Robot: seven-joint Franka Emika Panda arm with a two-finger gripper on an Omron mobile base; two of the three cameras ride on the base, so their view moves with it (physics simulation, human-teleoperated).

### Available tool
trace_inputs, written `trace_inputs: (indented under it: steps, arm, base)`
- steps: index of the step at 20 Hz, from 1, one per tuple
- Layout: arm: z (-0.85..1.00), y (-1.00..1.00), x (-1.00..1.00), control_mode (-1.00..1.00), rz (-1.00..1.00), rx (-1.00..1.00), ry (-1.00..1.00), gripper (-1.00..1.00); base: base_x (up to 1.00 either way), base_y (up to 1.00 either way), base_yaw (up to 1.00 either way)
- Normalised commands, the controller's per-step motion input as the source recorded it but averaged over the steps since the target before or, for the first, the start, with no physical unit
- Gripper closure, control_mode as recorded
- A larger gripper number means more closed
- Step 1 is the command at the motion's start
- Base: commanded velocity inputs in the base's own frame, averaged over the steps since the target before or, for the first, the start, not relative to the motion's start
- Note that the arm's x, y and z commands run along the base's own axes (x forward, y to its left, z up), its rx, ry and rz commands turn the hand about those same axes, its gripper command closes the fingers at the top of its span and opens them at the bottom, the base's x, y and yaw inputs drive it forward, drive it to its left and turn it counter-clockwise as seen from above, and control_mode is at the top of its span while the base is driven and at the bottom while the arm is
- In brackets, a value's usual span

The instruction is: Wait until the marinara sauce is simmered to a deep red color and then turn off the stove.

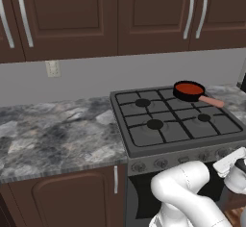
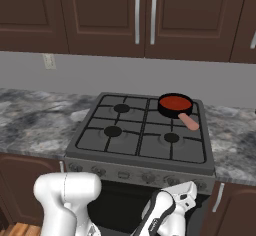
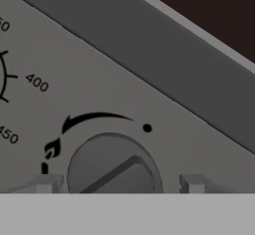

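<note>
Stove between counters; marinara sauce deep red at its back right corner. We see knob between fingertips, spread, flanking it, contact unclear. Risk: fingers slip, burner remains on.

Flat, even rendered light with faint shadows and no glare; the close hand view looks soft.

You are looking at the marinara sauce, a flat deep red disc sitting in a small black pan on the back right burner of the stove, whose dark grey top is carrying black grates and front knobs.
</note>
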Motion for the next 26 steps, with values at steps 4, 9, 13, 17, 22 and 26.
trace_inputs:
  steps: [4, 9, 13, 17, 22, 26]
  arm:
    - [0.00, 0.00, 0.02, -1.00, 0.00, 0.00, 0.00, -1.00]
    - [0.00, 0.00, 0.00, -1.00, 0.00, 0.00, 0.00, 1.00]
    - [0.00, 0.00, 0.00, -1.00, 0.00, 0.00, 0.00, 1.00]
    - [0.00, 0.00, 0.00, -1.00, 0.00, 0.00, 0.00, 1.00]
    - [0.00, 0.00, 0.00, -1.00, 0.00, 0.00, 0.00, 1.00]
    - [0.00, 0.00, 0.00, -1.00, 0.00, 0.00, 0.00, 1.00]
  base:
    - [0.00, 0.00, 0.00]
    - [0.00, 0.00, 0.00]
    - [0.00, 0.00, 0.00]
    - [0.00, 0.00, 0.00]
    - [0.00, 0.00, 0.00]
    - [0.00, 0.00, 0.00]
